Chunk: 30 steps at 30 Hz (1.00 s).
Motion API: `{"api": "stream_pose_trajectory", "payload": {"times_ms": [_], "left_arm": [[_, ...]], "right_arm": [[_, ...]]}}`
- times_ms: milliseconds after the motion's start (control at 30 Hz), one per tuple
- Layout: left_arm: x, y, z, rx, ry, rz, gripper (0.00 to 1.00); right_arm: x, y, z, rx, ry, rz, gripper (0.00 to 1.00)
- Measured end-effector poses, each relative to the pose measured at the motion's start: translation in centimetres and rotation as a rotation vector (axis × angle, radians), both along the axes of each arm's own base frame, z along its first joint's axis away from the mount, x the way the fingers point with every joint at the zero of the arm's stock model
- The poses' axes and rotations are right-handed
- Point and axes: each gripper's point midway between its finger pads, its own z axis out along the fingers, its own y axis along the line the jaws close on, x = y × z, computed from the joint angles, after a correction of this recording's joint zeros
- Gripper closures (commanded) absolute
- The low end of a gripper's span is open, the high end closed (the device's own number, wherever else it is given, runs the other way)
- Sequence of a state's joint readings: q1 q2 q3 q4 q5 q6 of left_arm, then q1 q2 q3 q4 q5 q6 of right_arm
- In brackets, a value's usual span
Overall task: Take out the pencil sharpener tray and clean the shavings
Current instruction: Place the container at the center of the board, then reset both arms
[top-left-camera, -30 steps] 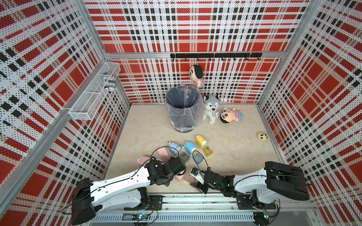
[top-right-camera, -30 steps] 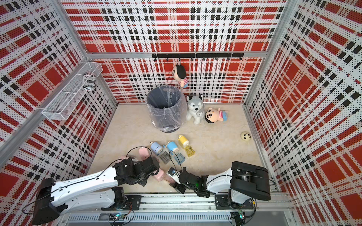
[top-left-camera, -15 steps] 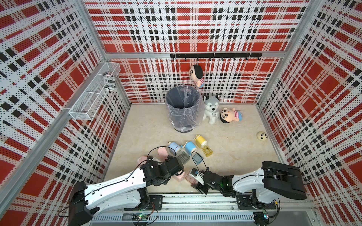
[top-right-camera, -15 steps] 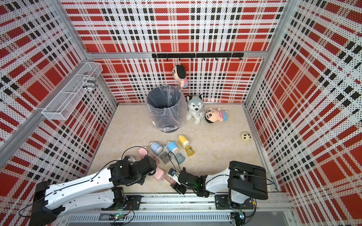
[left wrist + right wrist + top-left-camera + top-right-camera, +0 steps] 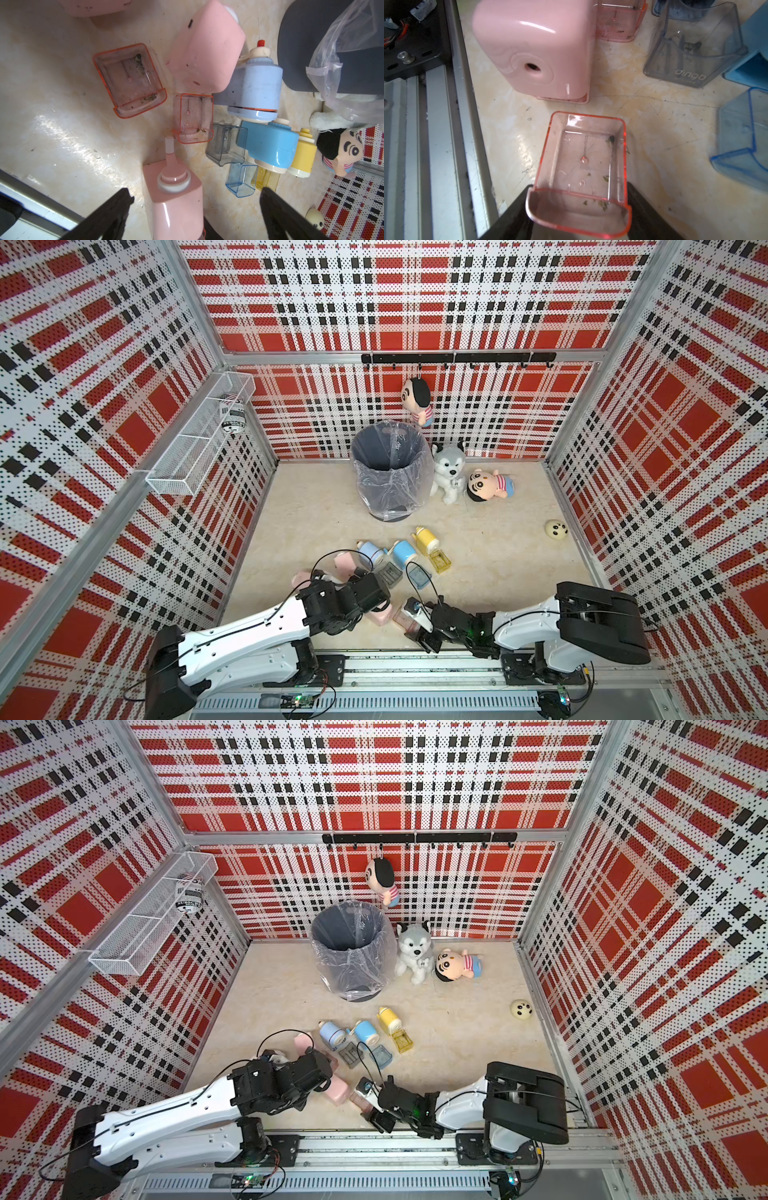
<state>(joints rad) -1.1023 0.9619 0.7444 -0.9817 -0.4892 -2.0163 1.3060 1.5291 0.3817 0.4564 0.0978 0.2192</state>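
On the speckled worktop (image 5: 654, 124) the pink tray (image 5: 583, 166) lies clear of its sharpener (image 5: 533, 52), the right gripper (image 5: 579, 207) jaws loosening, hold unclear, the left gripper (image 5: 196, 195) jaws released: shavings await dumping.

My right gripper (image 5: 580, 187) runs off the edge of its wrist view. The pink tray (image 5: 583, 162) covers the inner faces of its fingers (image 5: 512, 212), so I honestly can't tell if they're touching it. Same deal on the left gripper (image 5: 195, 193): the pink sharpener (image 5: 176, 199) between its fingers gets cut off at the frame edge. In both top views those fingers are buried under the left arm (image 5: 345, 605).
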Motion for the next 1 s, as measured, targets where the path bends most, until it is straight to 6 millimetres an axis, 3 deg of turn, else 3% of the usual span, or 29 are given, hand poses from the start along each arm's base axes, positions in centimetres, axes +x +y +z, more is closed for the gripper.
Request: {"api": "stream_pose_trajectory", "payload": {"times_ms": [200, 267, 333, 533, 833, 1000], "left_arm": [[0.7, 0.5, 1.1, 0.023, -0.054, 0.008, 0.02], [1.0, 1.0, 1.6, 0.035, -0.077, 0.011, 0.02], [1.4, 1.4, 2.6, 0.044, -0.107, 0.018, 0.02], [3.1, 3.0, 7.6, 0.072, -0.257, 0.047, 0.02], [5.6, 5.8, 17.1, 0.205, -0.539, 0.048, 0.02], [5.9, 6.6, 20.4, 0.275, -0.681, 0.005, 0.02]], "right_arm": [[0.0, -0.1, 0.3, 0.004, 0.001, -0.007, 0.14], [0.2, -0.2, 1.0, 0.013, -0.005, -0.015, 0.01], [0.3, -0.4, 2.1, 0.031, -0.014, -0.024, 0.0], [1.3, -0.9, 7.5, 0.119, -0.071, -0.081, 0.0], [3.6, -3.0, 18.0, 0.259, -0.199, -0.213, 0.0], [4.8, -4.3, 20.5, 0.262, -0.277, -0.285, 0.0]]}}
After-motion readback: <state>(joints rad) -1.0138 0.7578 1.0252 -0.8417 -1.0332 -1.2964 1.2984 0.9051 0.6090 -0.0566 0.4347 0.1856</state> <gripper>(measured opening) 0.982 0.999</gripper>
